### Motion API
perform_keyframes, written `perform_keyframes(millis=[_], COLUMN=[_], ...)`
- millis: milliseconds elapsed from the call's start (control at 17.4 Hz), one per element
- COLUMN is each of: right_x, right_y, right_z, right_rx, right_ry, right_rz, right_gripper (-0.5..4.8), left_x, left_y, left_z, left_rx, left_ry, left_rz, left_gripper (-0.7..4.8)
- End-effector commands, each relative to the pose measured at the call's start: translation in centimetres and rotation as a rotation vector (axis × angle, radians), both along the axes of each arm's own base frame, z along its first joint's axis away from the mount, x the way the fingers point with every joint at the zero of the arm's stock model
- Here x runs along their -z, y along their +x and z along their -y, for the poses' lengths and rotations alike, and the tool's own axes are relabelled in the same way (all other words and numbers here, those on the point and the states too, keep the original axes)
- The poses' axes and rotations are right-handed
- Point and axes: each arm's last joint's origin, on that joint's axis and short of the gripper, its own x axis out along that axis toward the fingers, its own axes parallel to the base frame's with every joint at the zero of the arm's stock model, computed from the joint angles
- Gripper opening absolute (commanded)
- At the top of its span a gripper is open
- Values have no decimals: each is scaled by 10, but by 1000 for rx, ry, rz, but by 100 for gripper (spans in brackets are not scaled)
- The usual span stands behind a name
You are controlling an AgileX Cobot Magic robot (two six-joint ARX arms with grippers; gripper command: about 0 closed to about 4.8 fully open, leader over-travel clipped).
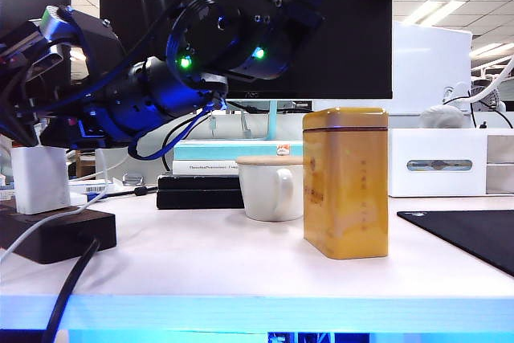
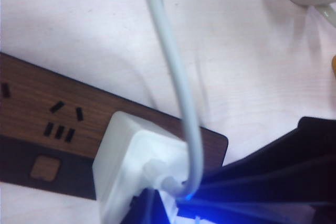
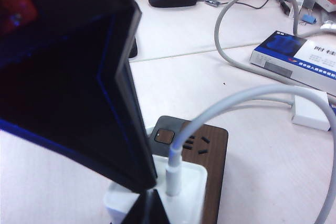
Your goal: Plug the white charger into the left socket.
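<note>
Wood-grain power strip (image 2: pixel 105 111), glossy charger (image 2: pixel 131 166)

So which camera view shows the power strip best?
The left wrist view: the power strip shows its wood-look top with free slots, and the white charger stands at its end. The right wrist view shows only the end beyond the charger, partly hidden by it. The exterior view shows just its dark side edge.
</note>
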Motion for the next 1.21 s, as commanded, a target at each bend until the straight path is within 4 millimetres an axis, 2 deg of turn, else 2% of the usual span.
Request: perform_keyframes(millis=[57,345,460,632,747,1092,1207], right_x=[19,23,26,21,13,-15,-20], right_y=[-4,-6,-10,-11,-8,-5,-4], right_z=[3,4,3,-2,-3,-2,-2], right_rx=[11,0,-40,-2,16,47,59], right_ry=[-125,-170,-221,-189,-130,-3,19], right_rz=[-105,-110,-57,-5,35,128,128], right_gripper=[-5,-5,-5,-5,-5,-5,-5], left_x=[36,35,35,31,18,-41,-51], left_y=[-4,-5,-5,-3,-3,-4,-2], left_z=[-2,-1,-1,-1,-1,-1,-2], left_rx=[-17,-6,-3,-10,-14,-47,-55], left_ry=[141,141,141,143,144,145,161], left_rz=[-221,-227,-227,-191,-141,33,57], left_gripper=[-6,-6,-6,-6,-6,-6,-6])
